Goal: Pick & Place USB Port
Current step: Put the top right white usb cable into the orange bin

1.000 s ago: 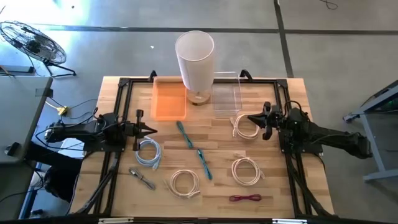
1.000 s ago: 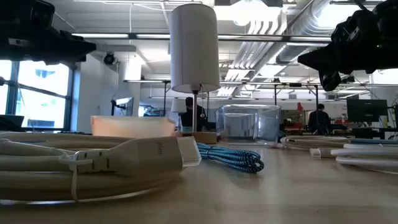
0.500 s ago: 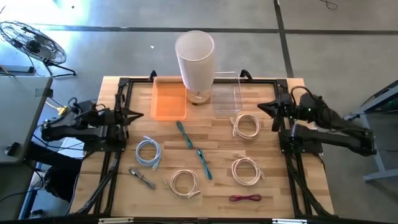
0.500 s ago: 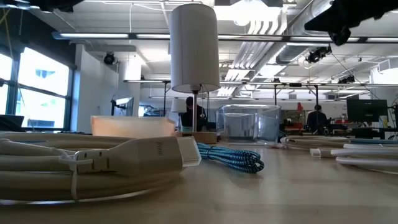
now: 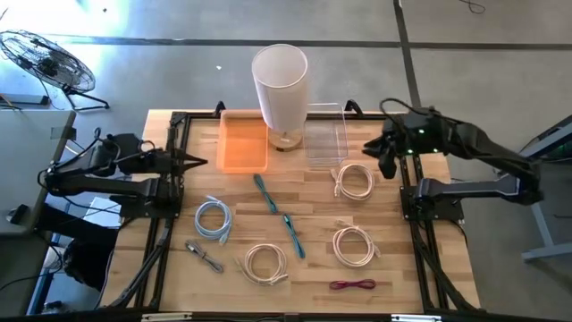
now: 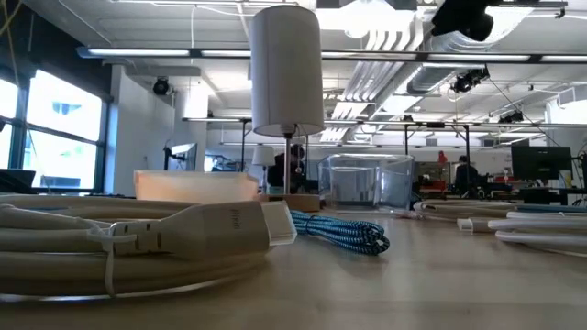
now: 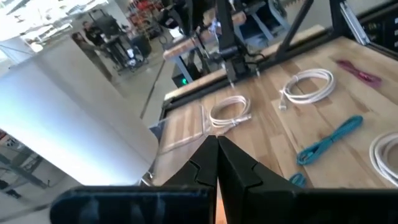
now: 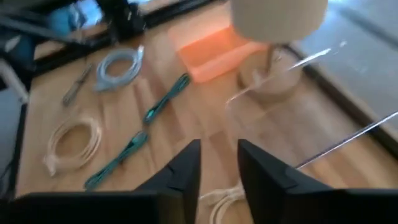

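Several coiled cables lie flat on the wooden table point(image 5: 313, 210): white coils point(image 5: 355, 182) point(image 5: 355, 244) point(image 5: 265, 263), a pale blue coil point(image 5: 214, 219), two teal cables point(image 5: 264, 192) point(image 5: 293, 234), a red one point(image 5: 352, 285) and a short grey one point(image 5: 204, 257). In the low view a beige cable's plug point(image 6: 266, 223) fills the foreground. My left gripper point(image 5: 201, 163) point(image 7: 216, 149) hovers shut above the table's left part, over nothing. My right gripper point(image 5: 382, 154) point(image 8: 217, 174) hangs open high above the white coil near the right edge point(image 8: 224, 202).
An orange tray point(image 5: 243, 141) and a clear box point(image 5: 325, 134) stand at the far edge, with a tall white lamp point(image 5: 281, 85) between them. Black frame rails point(image 5: 170, 179) run along the table's sides. Bare wood lies between the cables.
Both arms rose and pulled back from the table's middle. The left gripper moved up and toward the left and far edges, leaving the low view. The right gripper climbed toward the far right corner. No cable moved.
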Tool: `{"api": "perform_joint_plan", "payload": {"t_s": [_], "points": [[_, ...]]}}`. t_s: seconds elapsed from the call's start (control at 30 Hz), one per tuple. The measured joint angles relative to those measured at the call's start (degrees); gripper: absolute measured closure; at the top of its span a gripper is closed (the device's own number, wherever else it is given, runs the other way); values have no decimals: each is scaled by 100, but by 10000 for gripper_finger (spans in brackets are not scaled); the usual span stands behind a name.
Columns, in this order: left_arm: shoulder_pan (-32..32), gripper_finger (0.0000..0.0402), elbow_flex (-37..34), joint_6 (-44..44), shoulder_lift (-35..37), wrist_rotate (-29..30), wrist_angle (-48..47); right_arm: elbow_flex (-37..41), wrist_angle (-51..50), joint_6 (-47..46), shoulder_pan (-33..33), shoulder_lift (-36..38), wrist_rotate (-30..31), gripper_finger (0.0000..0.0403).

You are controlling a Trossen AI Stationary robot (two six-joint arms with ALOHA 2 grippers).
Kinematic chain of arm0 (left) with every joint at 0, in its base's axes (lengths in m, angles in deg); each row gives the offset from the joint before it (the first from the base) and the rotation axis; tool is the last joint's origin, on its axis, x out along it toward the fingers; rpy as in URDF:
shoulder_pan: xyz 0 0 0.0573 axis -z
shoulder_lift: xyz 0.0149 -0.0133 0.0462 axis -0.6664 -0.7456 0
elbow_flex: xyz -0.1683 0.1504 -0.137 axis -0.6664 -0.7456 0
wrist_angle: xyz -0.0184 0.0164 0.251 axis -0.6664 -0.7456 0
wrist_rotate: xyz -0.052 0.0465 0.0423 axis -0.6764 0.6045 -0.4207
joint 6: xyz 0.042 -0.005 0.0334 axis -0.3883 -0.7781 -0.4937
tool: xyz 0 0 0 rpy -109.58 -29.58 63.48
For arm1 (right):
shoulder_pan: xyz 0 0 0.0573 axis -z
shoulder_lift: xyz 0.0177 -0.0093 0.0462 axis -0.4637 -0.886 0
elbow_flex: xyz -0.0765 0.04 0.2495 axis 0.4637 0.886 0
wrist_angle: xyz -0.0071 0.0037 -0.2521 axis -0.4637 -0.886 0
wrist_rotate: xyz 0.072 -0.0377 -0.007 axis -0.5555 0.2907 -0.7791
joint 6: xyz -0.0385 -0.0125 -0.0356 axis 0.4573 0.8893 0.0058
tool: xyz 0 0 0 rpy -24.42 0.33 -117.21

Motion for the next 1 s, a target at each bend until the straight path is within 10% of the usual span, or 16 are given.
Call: {"api": "perform_joint_plan", "payload": {"t_s": [0.57,1.0], "points": [[0,401,-2,6,-213,-31,227,1074,-1145,301,-145,-1305,-105,187],[0,401,-2,28,-213,-103,232,2725,641,143,-212,-1350,-636,186]]}}
